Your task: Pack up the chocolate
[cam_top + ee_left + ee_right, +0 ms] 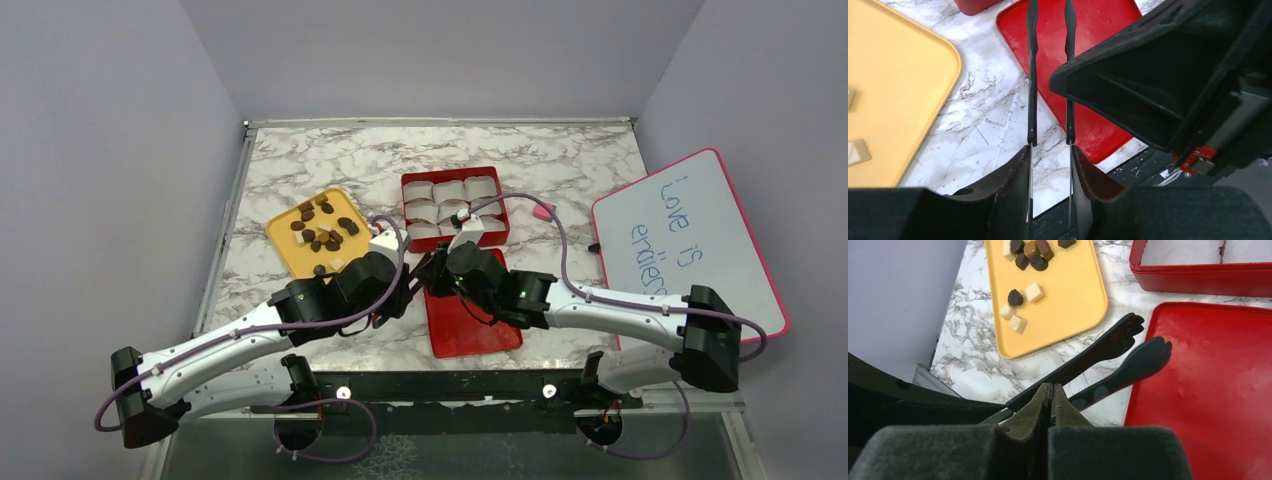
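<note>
The left arm [230, 340] and right arm [620, 305] angle inward, meeting at the far-left corner of the red lid [470, 335]. The left end effector [1050, 155] clamps black tongs [1128, 360]; the right end effector [1049, 395] is pressed closed, empty.

Chocolates [309, 235] lie on a tray [285, 248] left of the box [452, 171] (its lid [480, 335] in front).

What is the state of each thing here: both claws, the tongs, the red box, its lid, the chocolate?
left claw: shut on the tongs
right claw: shut, empty
tongs: tips apart
red box: open
lid: off, lying flat
chocolate: loose on the yellow tray
</note>
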Action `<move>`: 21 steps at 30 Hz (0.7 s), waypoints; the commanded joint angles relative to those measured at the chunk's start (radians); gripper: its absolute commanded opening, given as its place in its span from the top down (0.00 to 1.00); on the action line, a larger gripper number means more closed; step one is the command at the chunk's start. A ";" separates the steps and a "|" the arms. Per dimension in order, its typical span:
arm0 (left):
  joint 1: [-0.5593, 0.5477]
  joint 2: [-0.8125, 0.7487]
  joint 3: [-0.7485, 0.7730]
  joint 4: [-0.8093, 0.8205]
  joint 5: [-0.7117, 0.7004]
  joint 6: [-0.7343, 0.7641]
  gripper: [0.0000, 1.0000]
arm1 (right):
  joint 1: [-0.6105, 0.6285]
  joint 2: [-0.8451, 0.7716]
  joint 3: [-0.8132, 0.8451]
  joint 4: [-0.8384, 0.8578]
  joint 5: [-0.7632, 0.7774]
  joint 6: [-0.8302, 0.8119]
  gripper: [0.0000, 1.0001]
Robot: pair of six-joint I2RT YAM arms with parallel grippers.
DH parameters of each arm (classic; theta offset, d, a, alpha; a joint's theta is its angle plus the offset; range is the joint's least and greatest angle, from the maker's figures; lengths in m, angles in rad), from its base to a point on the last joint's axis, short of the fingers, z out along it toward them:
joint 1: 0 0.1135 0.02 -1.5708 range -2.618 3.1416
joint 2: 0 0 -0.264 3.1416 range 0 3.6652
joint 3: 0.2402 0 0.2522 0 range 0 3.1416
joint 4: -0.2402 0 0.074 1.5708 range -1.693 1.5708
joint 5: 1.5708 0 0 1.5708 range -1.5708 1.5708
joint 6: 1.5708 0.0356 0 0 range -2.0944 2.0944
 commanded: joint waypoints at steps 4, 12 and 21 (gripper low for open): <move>0.000 0.048 0.076 -0.028 -0.134 -0.048 0.66 | -0.003 -0.094 0.021 -0.093 0.089 -0.056 0.63; 0.060 0.143 0.167 -0.146 -0.210 -0.076 0.62 | -0.003 -0.280 -0.029 -0.180 0.127 -0.097 0.19; 0.340 0.203 0.198 -0.162 -0.135 0.041 0.62 | -0.003 -0.464 -0.122 -0.303 0.177 -0.056 0.03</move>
